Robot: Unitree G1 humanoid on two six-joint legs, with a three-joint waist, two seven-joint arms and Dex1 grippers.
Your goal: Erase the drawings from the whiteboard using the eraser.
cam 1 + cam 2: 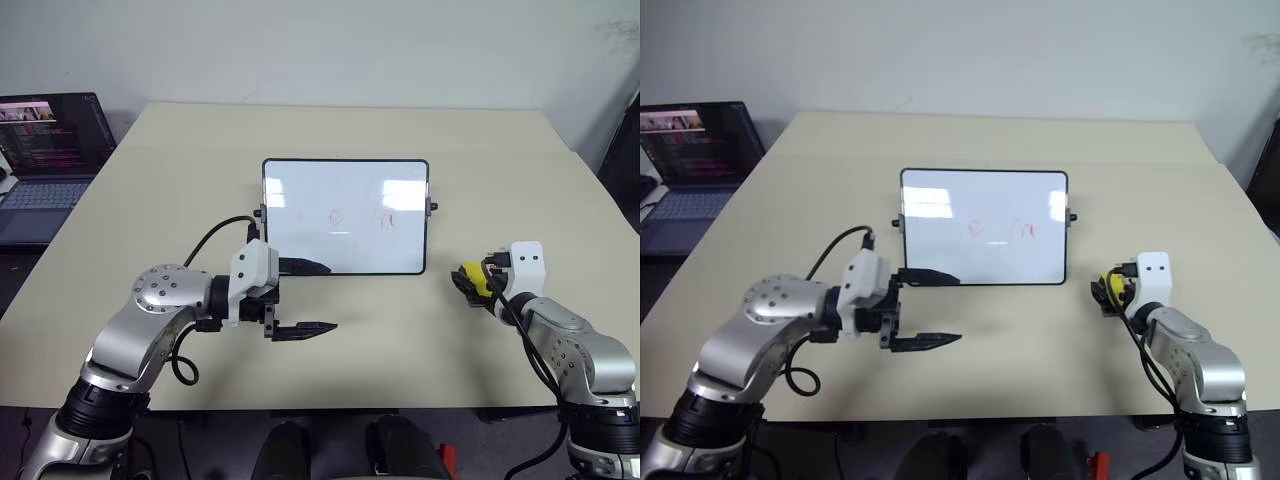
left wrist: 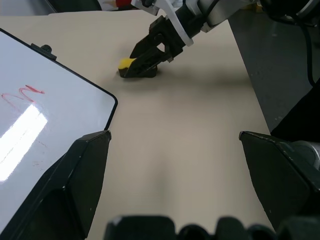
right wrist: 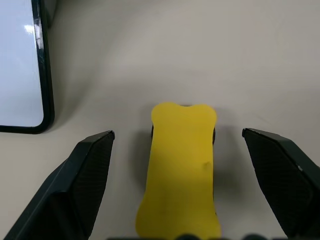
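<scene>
Plainly the right gripper (image 3: pixel 177 220) is the nearer one; its fingers stand released on either side of the eraser (image 3: pixel 181 165), which lies on the desk (image 1: pixel 400 330) toward its right edge, just off the whiteboard (image 1: pixel 345 215), long axis running along the fingers. The left gripper (image 1: pixel 310 297) hangs released by the board's near left corner; the drawings (image 1: pixel 360 216) are unwiped.

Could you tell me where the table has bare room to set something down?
The far stretch of the table beyond the whiteboard is bare, as is the left side toward the laptop. It is crowded at the board's near left corner by the left tool, and right of the board, where the right tool straddles the eraser.
</scene>
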